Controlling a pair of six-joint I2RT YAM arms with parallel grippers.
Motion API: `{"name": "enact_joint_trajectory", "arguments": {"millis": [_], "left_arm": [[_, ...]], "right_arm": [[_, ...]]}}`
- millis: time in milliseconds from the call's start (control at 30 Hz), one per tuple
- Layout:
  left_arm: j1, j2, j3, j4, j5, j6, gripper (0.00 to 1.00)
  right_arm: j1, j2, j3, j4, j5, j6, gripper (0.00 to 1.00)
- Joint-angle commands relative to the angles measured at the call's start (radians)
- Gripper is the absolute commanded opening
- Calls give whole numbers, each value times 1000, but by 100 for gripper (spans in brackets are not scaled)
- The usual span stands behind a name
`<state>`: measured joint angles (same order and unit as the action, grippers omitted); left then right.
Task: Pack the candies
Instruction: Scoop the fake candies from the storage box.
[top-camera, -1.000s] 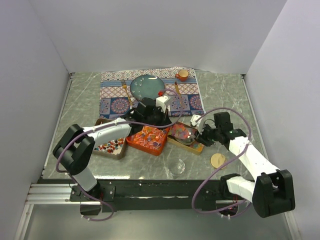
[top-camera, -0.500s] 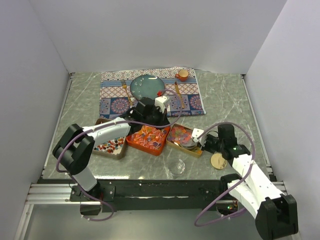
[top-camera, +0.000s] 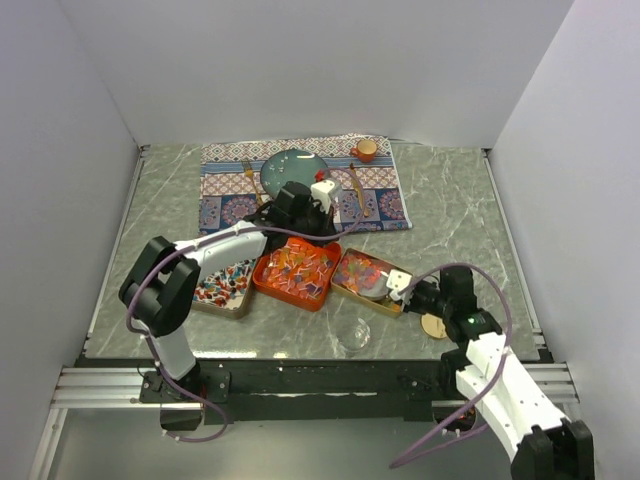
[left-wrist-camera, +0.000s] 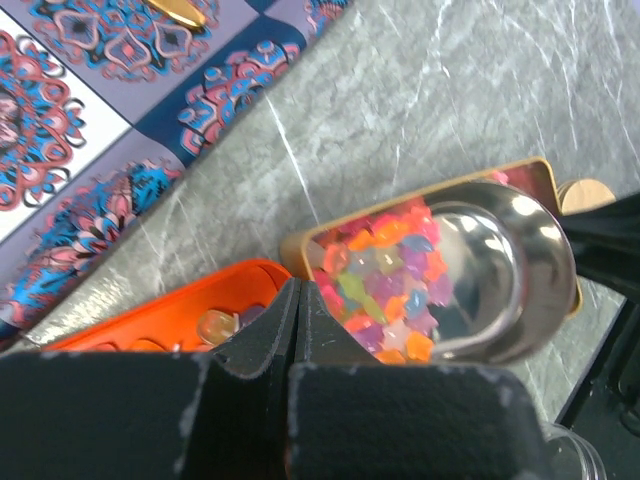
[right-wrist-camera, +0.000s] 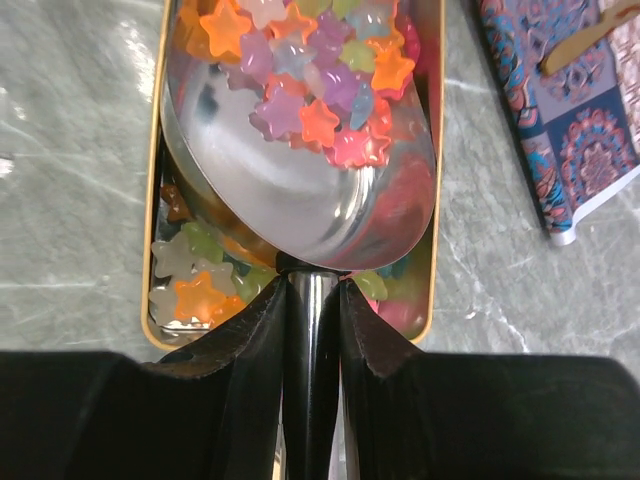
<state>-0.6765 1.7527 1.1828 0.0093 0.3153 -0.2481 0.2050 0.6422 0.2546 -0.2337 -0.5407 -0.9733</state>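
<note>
The pastel star candies (right-wrist-camera: 330, 110) lie in two places. A heap sits at the far end of the silver scoop (right-wrist-camera: 290, 200), and more lie loose in the shallow gold-rimmed tray (right-wrist-camera: 439, 150) beneath it. The scoop's bowl covers most of that tray, so only the candies at its near end and along its sides can be seen.

The scoop narrows to a thin metal stem. The right gripper (right-wrist-camera: 311, 295) is clamped on this stem with its fingers tight on either side, and the gripper's dark body hides the rest of the handle.

Just beside the gold-rimmed tray is an orange tray (top-camera: 275, 292) filled with orange-red candies (top-camera: 298, 270). Left of that, a third tray (top-camera: 220, 308) holds red-white-blue candies (top-camera: 225, 283), and the left arm crosses over its far part.

The left gripper (left-wrist-camera: 298, 300) hangs above the orange tray's end, next to the gold-rimmed tray. Its fingers are pressed together along a thin seam with nothing visible between them. In the top view the wrist and its white camera hide the fingertips.

A clear glass jar (top-camera: 352, 335) stands on the grey marbled tabletop (top-camera: 450, 200) near the front edge. The left wrist view catches only a sliver of its rim. A round tan disc (top-camera: 432, 324) lies partly under the right arm. Farther back, a patterned cloth (top-camera: 225, 185) carries a teal plate (top-camera: 293, 170) and a small orange cup (top-camera: 366, 150).
</note>
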Motion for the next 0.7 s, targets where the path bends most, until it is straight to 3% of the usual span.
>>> {"name": "enact_joint_trajectory", "arguments": {"millis": [0,367,500,667], "left_arm": [[11,13,52,-8,-5,20,1],[11,60,95,3,37,1,1],[11,70,104,12,44,-10,1],[14,71,107,14,38,-6,1]], "right_arm": [[8,-84,32,57,-73,33,0],[5,-50,147,19,-45,153,0],[-1,39,277,-116,-90,168,0],[-1,27,235,-47,-73,160,0]]}}
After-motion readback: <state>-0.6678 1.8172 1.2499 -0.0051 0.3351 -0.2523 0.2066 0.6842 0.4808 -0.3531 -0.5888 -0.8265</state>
